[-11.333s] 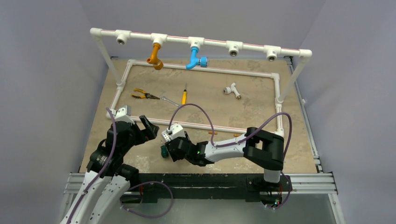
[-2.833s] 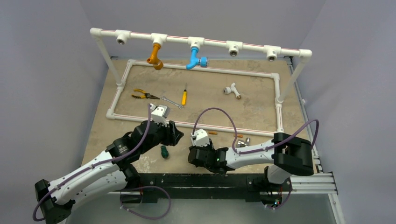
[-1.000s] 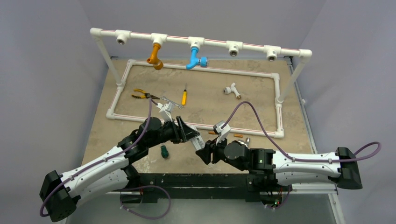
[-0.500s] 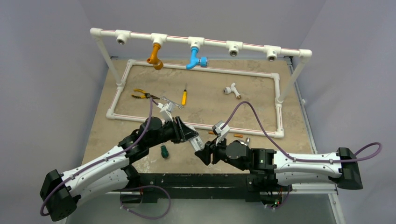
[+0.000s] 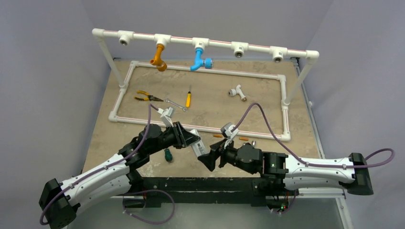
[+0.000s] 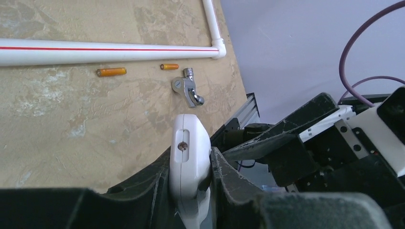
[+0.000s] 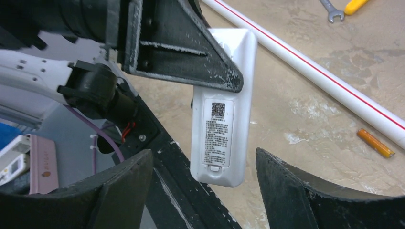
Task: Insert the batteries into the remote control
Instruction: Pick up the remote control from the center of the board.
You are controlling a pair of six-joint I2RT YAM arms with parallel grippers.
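The remote control (image 6: 190, 152) is a white handset pinched between the jaws of my left gripper (image 6: 190, 160), which is shut on it above the table's near edge. In the right wrist view the remote control (image 7: 222, 129) shows its labelled back with the cover on. My right gripper (image 7: 203, 152) is open, its fingers (image 7: 124, 191) standing apart on both sides of the remote's lower end without touching it. From above, the left gripper (image 5: 187, 137) and right gripper (image 5: 210, 160) face each other. Two orange batteries (image 6: 111, 72) (image 6: 169, 66) lie on the table by the white pipe; from above they are batteries (image 5: 218, 135) (image 5: 243, 139).
A chrome fitting (image 6: 187, 90) lies near the batteries. A green-handled tool (image 5: 167, 154) sits under the left arm. A white pipe frame (image 5: 200, 128) encloses pliers (image 5: 145, 98), a wrench (image 5: 174, 103), a yellow screwdriver (image 5: 188, 99) and a white fitting (image 5: 237, 91). Orange and blue taps hang from the rear pipe rail.
My left jaws have shut on the remote control. My right jaws, which held it before, have opened and let it go, and the right gripper has drawn back slightly.
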